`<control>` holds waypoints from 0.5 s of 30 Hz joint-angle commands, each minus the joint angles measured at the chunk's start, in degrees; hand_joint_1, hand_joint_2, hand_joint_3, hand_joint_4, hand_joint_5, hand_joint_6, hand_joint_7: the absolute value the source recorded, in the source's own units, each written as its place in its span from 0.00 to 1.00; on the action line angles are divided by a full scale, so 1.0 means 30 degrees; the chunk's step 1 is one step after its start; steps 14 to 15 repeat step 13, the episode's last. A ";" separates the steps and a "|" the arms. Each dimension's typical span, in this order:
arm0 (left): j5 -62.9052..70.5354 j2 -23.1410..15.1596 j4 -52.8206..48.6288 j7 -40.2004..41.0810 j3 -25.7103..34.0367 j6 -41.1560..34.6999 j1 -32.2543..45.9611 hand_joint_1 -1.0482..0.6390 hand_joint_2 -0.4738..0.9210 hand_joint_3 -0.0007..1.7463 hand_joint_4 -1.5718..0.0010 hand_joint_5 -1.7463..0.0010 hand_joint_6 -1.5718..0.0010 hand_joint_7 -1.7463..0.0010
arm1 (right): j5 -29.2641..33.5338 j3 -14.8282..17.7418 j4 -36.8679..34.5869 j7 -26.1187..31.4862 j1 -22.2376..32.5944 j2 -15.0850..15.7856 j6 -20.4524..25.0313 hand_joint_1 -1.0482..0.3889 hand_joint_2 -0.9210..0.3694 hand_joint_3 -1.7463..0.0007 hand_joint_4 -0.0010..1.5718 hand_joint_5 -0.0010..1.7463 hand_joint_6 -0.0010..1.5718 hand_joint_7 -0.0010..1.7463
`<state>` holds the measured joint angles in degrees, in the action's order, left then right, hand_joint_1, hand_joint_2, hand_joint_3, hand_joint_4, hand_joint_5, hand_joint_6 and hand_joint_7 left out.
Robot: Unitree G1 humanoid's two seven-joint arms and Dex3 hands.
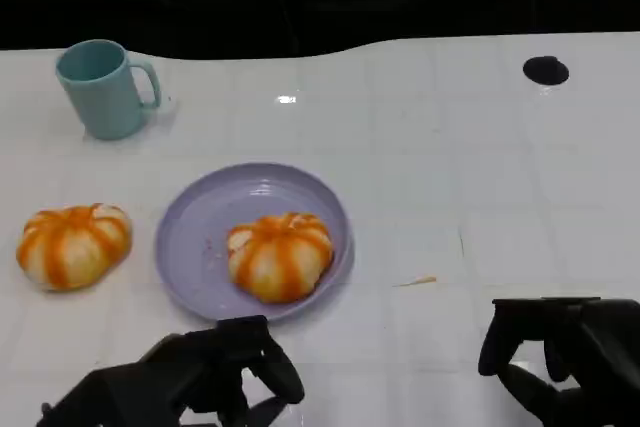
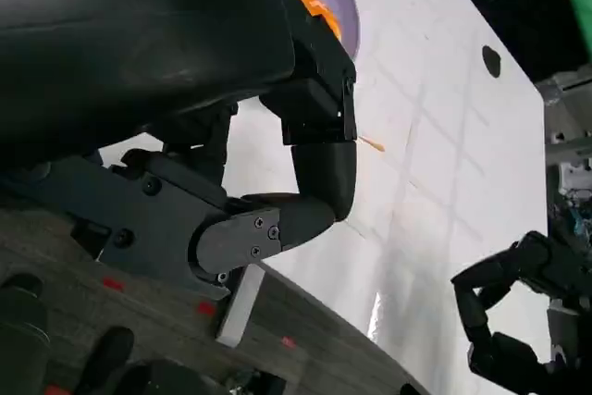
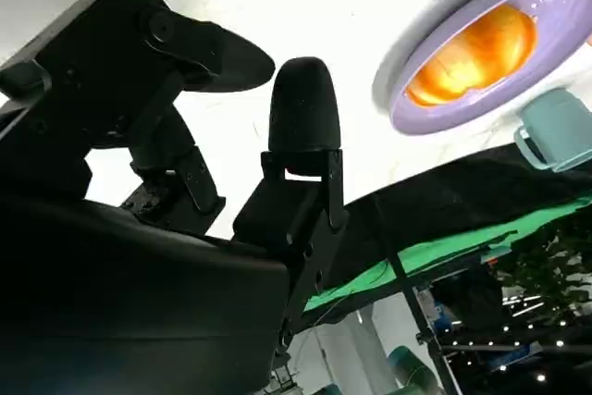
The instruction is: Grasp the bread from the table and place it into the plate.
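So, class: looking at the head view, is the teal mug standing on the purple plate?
No. The teal mug stands on the white table well behind the purple plate, which holds only a bread roll.

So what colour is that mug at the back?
The mug is a pale teal, clearest in the head view.

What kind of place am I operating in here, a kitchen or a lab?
Probably a lab or demo setup, not a kitchen: a white table against a black backdrop, green cloth behind it, and staged props, namely a purple plate, two pumpkin-shaped breads and a teal mug.
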<state>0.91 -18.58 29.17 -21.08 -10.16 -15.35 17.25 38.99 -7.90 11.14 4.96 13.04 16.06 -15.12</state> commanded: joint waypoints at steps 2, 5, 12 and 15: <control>-0.0321 -0.0173 0.0053 -0.0130 0.0197 -0.0066 0.0331 0.44 0.93 0.39 0.60 0.00 0.62 0.18 | 0.0028 -0.0060 0.0246 0.0175 0.0015 0.0120 0.0157 0.72 0.45 0.42 0.60 0.95 0.60 0.64; -0.0213 -0.0219 0.0074 -0.0121 0.0135 0.0023 0.0372 0.44 0.94 0.39 0.60 0.00 0.62 0.18 | -0.0070 -0.0050 0.0306 0.0132 0.0077 0.0160 0.0089 0.72 0.45 0.42 0.61 0.95 0.61 0.64; -0.0163 -0.0303 0.0013 -0.0194 0.0145 0.0341 0.0428 0.43 0.93 0.40 0.60 0.00 0.62 0.18 | -0.0095 -0.0049 0.0323 0.0200 0.0113 0.0263 -0.0136 0.72 0.46 0.40 0.61 0.94 0.61 0.63; -0.0183 -0.0305 0.0021 -0.0203 0.0158 0.0364 0.0453 0.43 0.93 0.40 0.60 0.00 0.62 0.18 | -0.0035 -0.0063 0.0423 0.0153 0.0151 0.0255 -0.0076 0.72 0.46 0.40 0.61 0.94 0.62 0.63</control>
